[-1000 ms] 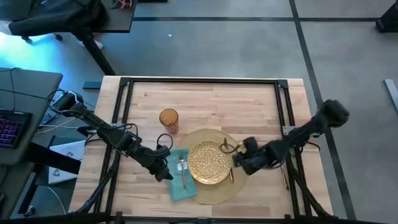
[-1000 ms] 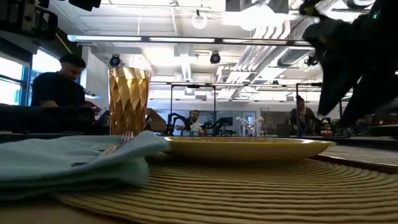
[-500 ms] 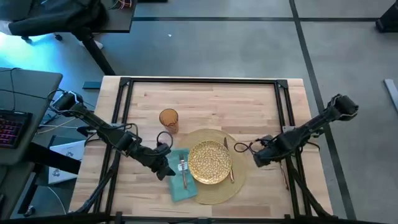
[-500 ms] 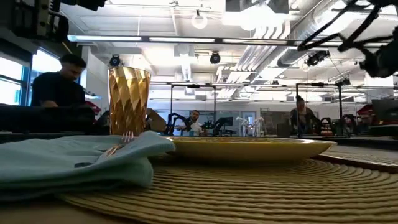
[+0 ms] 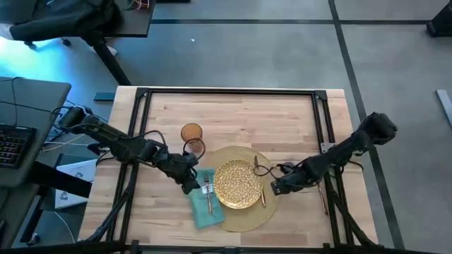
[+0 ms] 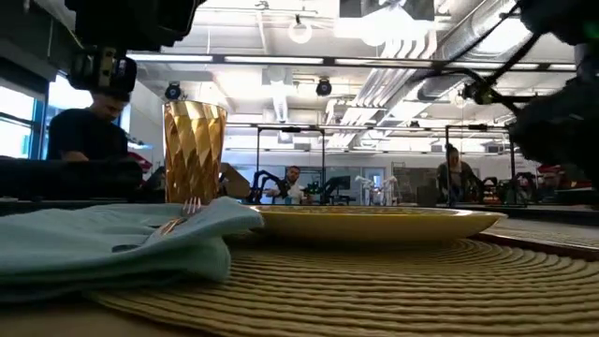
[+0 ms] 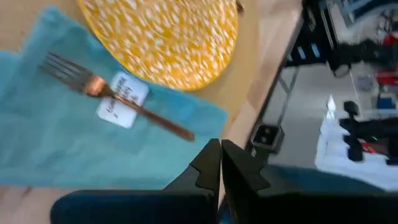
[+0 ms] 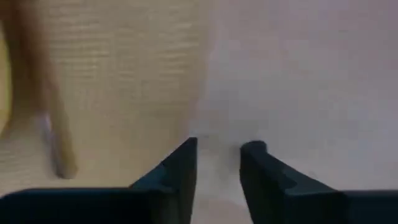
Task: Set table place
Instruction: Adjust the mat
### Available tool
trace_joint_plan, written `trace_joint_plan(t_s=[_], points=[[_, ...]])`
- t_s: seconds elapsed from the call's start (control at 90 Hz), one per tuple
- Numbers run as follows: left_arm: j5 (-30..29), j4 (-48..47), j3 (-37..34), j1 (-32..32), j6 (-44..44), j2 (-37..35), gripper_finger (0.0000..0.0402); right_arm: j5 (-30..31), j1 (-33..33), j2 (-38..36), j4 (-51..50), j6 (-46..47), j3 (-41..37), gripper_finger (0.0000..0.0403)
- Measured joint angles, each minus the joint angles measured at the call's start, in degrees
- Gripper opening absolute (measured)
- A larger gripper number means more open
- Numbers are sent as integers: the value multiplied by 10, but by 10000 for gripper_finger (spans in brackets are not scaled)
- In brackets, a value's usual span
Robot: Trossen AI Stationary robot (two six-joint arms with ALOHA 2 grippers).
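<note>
lower centre of the table (image 5: 296, 113): thin, stiff, slippery fork (image 5: 207, 195) on soft napkin (image 5: 200, 208), best pinched mid-handle; left gripper (image 5: 189, 185) closed empty, right gripper (image 5: 277, 188) narrowly parted.

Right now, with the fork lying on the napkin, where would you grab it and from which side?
Probably by the bare handle of the fork, past the white tag toward its plain end, coming straight down from above. It lies flat on the teal napkin, so there is nothing to get under. The left gripper is nearest; fingers across the handle would keep clear of the gold plate beside it.
</note>
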Motion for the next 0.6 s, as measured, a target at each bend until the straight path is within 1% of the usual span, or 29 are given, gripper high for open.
trace_joint_plan(t_s=[0.144, 0.2, 0.367, 0.511, 0.6], points=[[27, 0, 0, -14, 1, -5, 0, -5, 0, 59, -3, 4, 51, 15], [34, -2, 0, -18, 4, -12, 0, -4, 0, 76, -3, 3, 72, 5], [30, -31, 1, -30, 12, -49, 0, -7, -3, 107, -8, 10, 119, 11], [11, -63, 1, -33, 20, -83, 0, -10, -2, 110, -20, 12, 133, 10], [6, -73, 1, -33, 23, -101, 0, -17, -2, 111, -12, -6, 144, 9]])
